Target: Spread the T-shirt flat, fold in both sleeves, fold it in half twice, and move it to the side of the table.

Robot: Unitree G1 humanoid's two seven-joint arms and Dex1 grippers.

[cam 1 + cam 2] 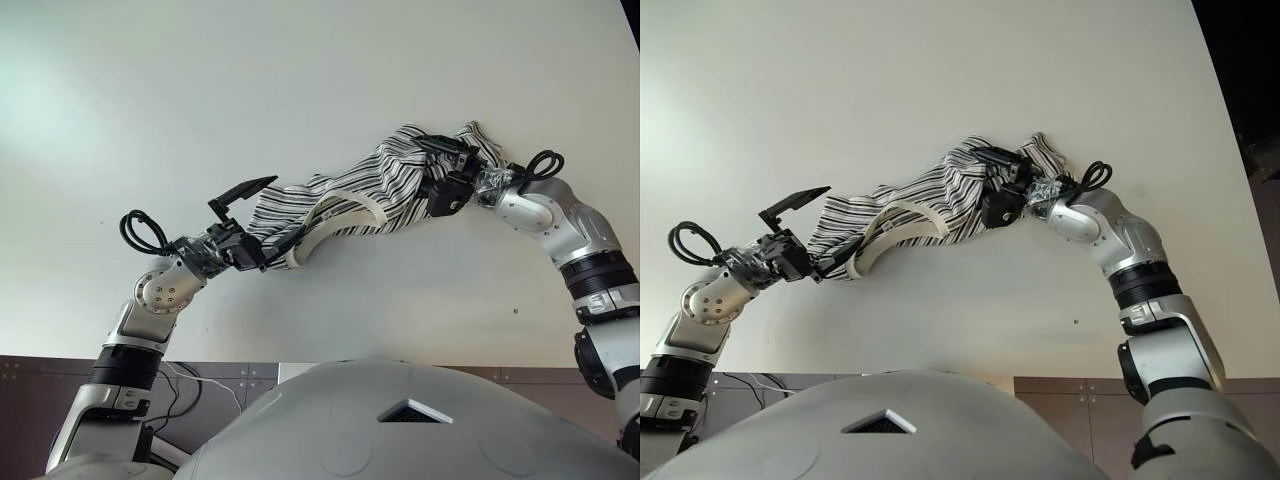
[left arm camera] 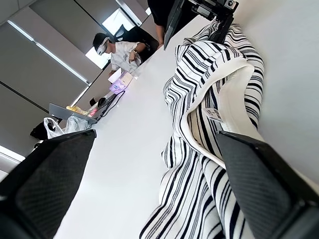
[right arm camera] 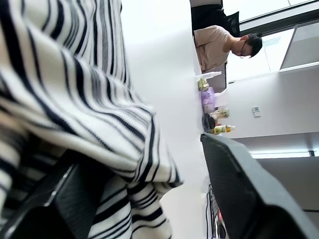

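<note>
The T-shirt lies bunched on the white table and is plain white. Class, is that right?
No: the T-shirt is black-and-white striped, not plain white, as the left eye view shows. It does lie bunched on the white table.

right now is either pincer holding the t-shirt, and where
Nothing gripped: left pincer open astride the T-shirt by its collar, right pincer open at its other end.

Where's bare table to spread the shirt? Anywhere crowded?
Bare white table lies beyond the bunched black-and-white striped T-shirt on the far side, and between it and the near edge. Crowded only mid-table, where the left gripper and right gripper flank its ends.
</note>
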